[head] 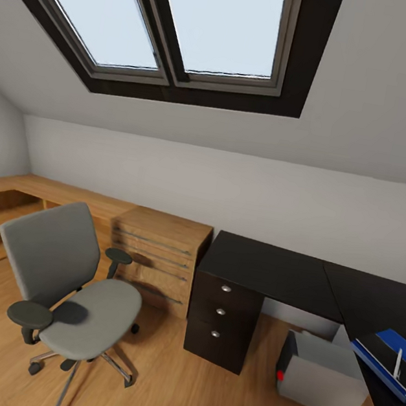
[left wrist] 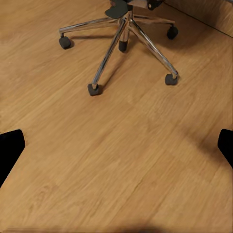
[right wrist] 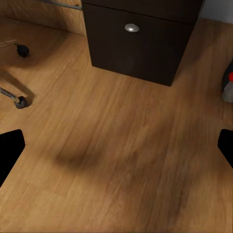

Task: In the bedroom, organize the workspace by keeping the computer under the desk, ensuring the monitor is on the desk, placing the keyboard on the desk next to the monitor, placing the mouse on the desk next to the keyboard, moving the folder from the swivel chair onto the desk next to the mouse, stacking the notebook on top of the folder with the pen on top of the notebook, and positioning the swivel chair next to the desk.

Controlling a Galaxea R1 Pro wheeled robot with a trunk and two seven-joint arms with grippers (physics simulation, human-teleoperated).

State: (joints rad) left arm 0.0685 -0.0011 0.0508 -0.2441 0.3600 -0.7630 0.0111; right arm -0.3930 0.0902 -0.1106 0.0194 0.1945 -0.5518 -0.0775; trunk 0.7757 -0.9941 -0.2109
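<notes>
The grey swivel chair point(head: 74, 291) stands on the floor at the left, its seat bare, apart from the black desk point(head: 271, 269). Under the desktop sits the grey computer point(head: 321, 377). At the desk's right end lies the blue folder point(head: 378, 369), with the dark notebook point(head: 383, 355) and the white pen point(head: 398, 363) on it. My left gripper point(left wrist: 116, 145) is open above the floor near the chair's chrome base point(left wrist: 121, 36). My right gripper point(right wrist: 116, 145) is open above the floor before the drawer unit point(right wrist: 141, 41). The monitor, keyboard and mouse are out of view.
A light wooden drawer chest point(head: 158, 258) and a low wooden shelf point(head: 7, 198) line the wall behind the chair. A sloped ceiling with a skylight point(head: 192, 24) hangs overhead. The computer's corner point(right wrist: 228, 87) edges into the right wrist view.
</notes>
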